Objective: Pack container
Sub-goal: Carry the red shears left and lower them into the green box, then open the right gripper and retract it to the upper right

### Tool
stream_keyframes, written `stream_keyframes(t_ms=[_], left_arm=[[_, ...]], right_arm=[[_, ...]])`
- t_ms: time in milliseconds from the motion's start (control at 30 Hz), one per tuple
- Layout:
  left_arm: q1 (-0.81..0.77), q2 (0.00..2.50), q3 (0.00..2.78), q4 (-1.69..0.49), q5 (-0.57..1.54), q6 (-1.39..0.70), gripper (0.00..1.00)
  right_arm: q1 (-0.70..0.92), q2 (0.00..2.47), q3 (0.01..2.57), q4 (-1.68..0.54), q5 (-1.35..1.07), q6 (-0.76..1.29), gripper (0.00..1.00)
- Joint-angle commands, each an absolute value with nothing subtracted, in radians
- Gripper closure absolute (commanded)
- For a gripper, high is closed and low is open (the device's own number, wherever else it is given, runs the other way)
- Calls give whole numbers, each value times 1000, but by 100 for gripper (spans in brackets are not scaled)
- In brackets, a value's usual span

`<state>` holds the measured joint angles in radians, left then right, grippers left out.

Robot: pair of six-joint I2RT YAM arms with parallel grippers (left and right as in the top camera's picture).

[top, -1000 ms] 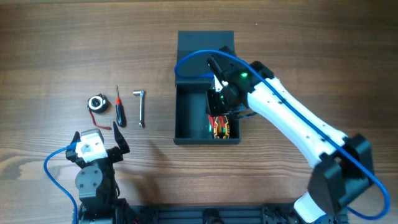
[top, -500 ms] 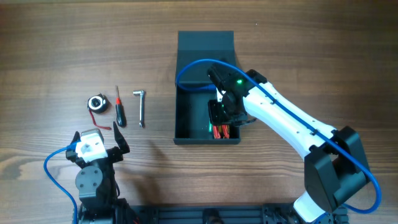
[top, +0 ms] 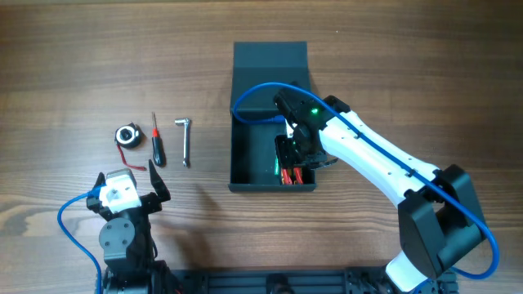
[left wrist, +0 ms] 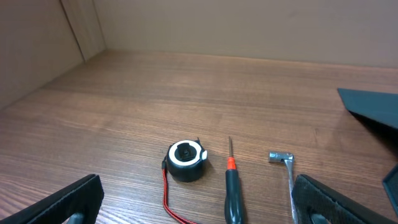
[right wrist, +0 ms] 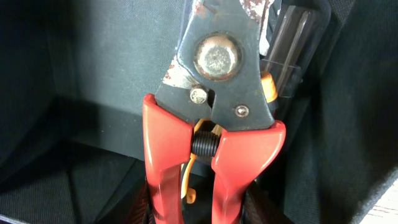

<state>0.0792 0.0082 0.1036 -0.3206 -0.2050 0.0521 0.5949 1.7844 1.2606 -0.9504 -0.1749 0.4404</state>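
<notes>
Note the container (top: 252,151) open at mid-table, flap toward the far edge, the right gripper (top: 292,167) low in its near right corner, edged slightly nearer than a second ago, apparently clenching red-handled pliers (right wrist: 211,81) plain only from the right wrist, the left gripper (top: 131,184) gaping by the near left corner.

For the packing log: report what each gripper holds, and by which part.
The right gripper holds the red-handled pliers by their handles, down inside the container. The left gripper stands open and holds nothing.
</notes>
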Motion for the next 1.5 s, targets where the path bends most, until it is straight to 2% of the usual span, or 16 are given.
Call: stream_keyframes(t_ms=[0, 100, 200, 267, 433, 767, 833, 933, 967, 1000, 1133, 1233, 1467], left_arm=[[74, 4, 99, -317, -210, 75, 0], [74, 4, 99, -317, -210, 75, 0], [74, 4, 99, -317, -210, 75, 0], [74, 4, 99, -317, -210, 75, 0], [74, 4, 99, -317, -210, 75, 0], [74, 4, 99, -317, -210, 75, 0], [74, 4, 99, -317, -210, 75, 0], [74, 4, 99, -318, -210, 75, 0], [74, 4, 99, -317, -210, 75, 0], [74, 4, 99, -317, -210, 75, 0], [74, 4, 99, -317, -210, 75, 0], [74, 4, 99, -317, -210, 75, 0], [74, 4, 99, -317, -210, 75, 0]], right_arm=[[599, 1797, 1249, -963, -173, 421, 83], [599, 1797, 1249, -970, -173, 421, 47], [599, 1797, 1249, -972, -173, 421, 22], [599, 1797, 1249, -970, -173, 421, 19], [598, 1797, 1254, -928, -197, 422, 23], [540, 1797, 1473, -947, -192, 380, 25], [503, 1797, 1526, -973, -137, 364, 24], [361, 1797, 1626, -1038, -66, 310, 19], [310, 1797, 1648, -1061, -49, 303, 15], [231, 1797, 1663, -1077, -22, 275, 6], [31, 1796, 1664, -1090, -20, 209, 1], [-22, 1796, 1664, -1069, -18, 154, 0], [-26, 1796, 1663, -1051, -19, 157, 0]])
